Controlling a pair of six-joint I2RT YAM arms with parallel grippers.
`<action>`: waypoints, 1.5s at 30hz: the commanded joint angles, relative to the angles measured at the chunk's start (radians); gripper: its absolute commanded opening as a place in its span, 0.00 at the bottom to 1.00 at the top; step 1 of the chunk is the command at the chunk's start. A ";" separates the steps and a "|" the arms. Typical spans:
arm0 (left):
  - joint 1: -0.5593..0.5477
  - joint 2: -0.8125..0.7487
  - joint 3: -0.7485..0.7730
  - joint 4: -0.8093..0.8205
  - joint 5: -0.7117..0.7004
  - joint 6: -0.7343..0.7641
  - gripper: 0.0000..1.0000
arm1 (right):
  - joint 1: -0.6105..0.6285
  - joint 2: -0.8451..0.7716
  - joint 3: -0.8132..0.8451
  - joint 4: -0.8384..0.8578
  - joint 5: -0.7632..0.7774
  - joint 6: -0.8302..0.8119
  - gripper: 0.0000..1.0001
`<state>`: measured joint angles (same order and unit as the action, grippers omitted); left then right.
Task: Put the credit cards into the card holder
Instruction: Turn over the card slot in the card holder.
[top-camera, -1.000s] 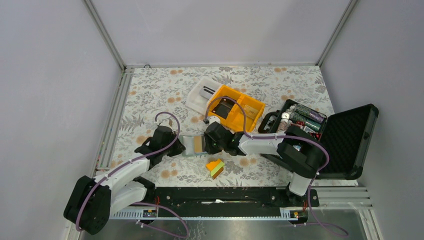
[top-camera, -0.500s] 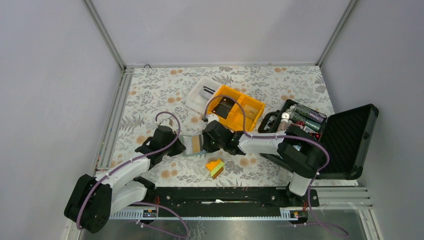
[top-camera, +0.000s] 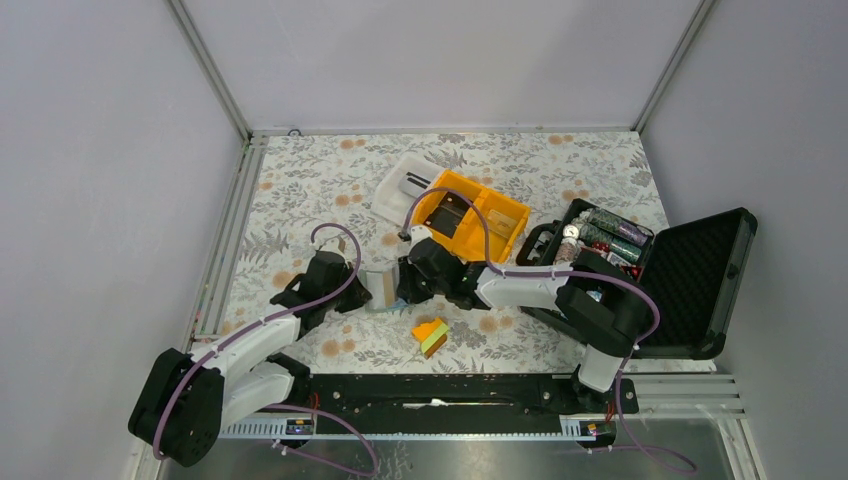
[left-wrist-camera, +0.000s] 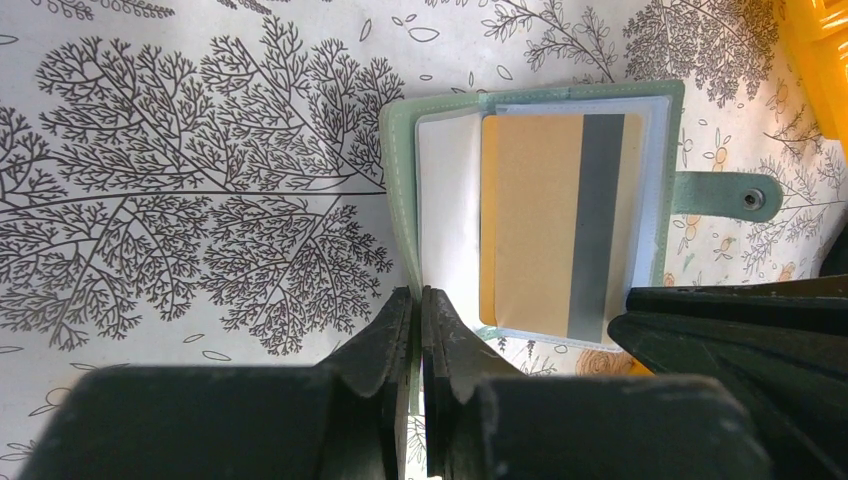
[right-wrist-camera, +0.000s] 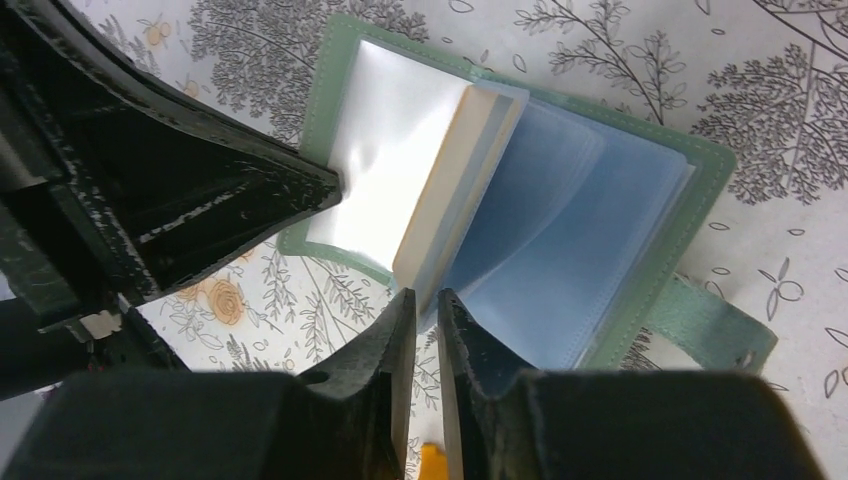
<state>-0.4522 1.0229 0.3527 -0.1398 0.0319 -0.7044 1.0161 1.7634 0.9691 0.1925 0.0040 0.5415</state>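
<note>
The grey-green card holder (top-camera: 376, 291) lies open mid-table between both grippers. My left gripper (top-camera: 360, 291) is shut on the edge of its green cover (left-wrist-camera: 400, 150), fingertips together (left-wrist-camera: 420, 300). My right gripper (top-camera: 402, 285) is shut (right-wrist-camera: 425, 297) on the lower edge of the tan card (right-wrist-camera: 450, 190) in its clear pocket page, holding the page up off the light-blue pockets (right-wrist-camera: 560, 230). The tan card's grey-striped face shows in the left wrist view (left-wrist-camera: 530, 220). A black card (top-camera: 448, 215) lies in the orange bin. A white card with a black stripe (top-camera: 412, 183) lies in the clear tray.
An orange-yellow-green wedge block (top-camera: 431, 336) sits just in front of the holder. The orange bin (top-camera: 505, 212) and clear tray (top-camera: 392, 200) stand behind it. A big black foam-lined case (top-camera: 695, 280) with poker chips (top-camera: 610, 235) lies open at the right. The holder's snap strap (left-wrist-camera: 735, 195) sticks out.
My right gripper has moved left, swinging the tan card's page from lying flat to standing almost on edge. The left gripper has held the cover in place.
</note>
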 joint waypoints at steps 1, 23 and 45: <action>0.001 0.003 -0.001 0.052 0.041 0.002 0.00 | 0.022 -0.029 0.056 0.051 -0.028 -0.029 0.22; 0.001 -0.015 -0.008 0.055 0.042 -0.005 0.00 | 0.052 0.019 0.109 -0.003 0.030 -0.049 0.40; 0.001 -0.029 -0.014 0.062 0.058 0.000 0.00 | 0.083 0.104 0.151 0.021 0.047 -0.094 0.51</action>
<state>-0.4522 1.0134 0.3489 -0.1104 0.0734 -0.7074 1.0931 1.8576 1.0756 0.1856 0.0147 0.4572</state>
